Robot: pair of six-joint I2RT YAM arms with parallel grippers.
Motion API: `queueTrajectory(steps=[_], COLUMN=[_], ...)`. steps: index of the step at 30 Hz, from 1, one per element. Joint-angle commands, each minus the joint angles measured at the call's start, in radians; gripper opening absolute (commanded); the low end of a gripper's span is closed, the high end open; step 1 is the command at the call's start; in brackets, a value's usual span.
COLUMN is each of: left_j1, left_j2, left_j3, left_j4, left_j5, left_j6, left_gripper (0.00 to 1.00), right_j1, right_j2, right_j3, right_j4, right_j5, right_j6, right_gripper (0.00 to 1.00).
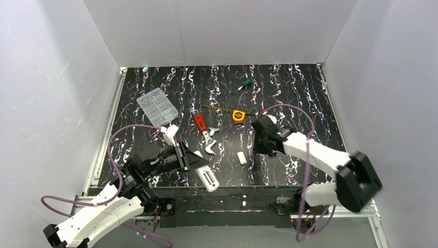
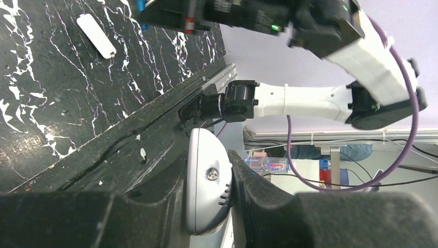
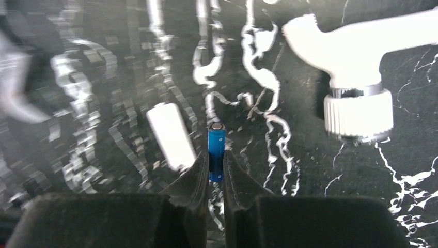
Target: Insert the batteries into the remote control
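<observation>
Two arms reach over the black, white-veined bench (image 1: 294,88) in the top view. The left gripper (image 1: 195,164) has its jaws clamped on the white remote control (image 1: 207,179), which sticks out over the near edge of the bench. The right gripper (image 1: 256,152) points down at the bench to the right of a small white oblong piece (image 1: 241,157) lying flat. Farther back lie a red-handled wrench (image 1: 204,132), a yellow tape measure (image 1: 238,115), a green screwdriver (image 1: 248,82), a clear plastic box (image 1: 156,105) and a white fitting (image 1: 171,133).

From the left wrist, the remote control (image 2: 206,181) sits squeezed between the two dark fingers (image 2: 268,206) of the left gripper (image 2: 206,194), one end towards the camera. The bench (image 2: 51,93) slants away to the left, with the white oblong piece (image 2: 96,35) lying on it.

From the right wrist, the right gripper (image 3: 216,166) has its jaws closed on a blue battery (image 3: 216,150), which stands upright between the fingertips (image 3: 199,173), its silvery end on top. The white oblong piece (image 3: 170,135) lies just to its left, blurred. The white fitting (image 3: 356,77) with a ribbed collar lies at the upper right on the bench (image 3: 289,196).
</observation>
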Motion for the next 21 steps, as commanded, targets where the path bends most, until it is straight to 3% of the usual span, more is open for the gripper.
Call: queueTrajectory(steps=[1,5,11,17,21], left_j1=[-0.004,-0.003,-0.003,-0.003,-0.003], left_j2=[-0.001,0.013,0.037,0.050,0.060], left_j3=[0.032,0.029,0.047,0.062,0.072], left_j4=[0.034,0.055,0.059,0.063,0.077], left_j5=[0.012,0.014,0.024,0.028,0.032], left_j6=[0.018,0.011,0.012,0.017,0.018], left_gripper=[0.00,0.00,0.00,0.00,0.00], right_j1=[0.005,0.004,0.006,0.006,0.007], right_j2=[-0.320,-0.597,-0.872,-1.017,-1.038], right_j3=[-0.070,-0.194,-0.262,-0.284,-0.294], right_j4=[0.116,0.263,0.330,0.410,0.483], right_j5=[-0.087,-0.200,-0.290,-0.409,-0.576], right_j6=[-0.053,0.004,0.149,0.170,0.142], right_gripper=[0.01,0.01,0.01,0.01,0.01])
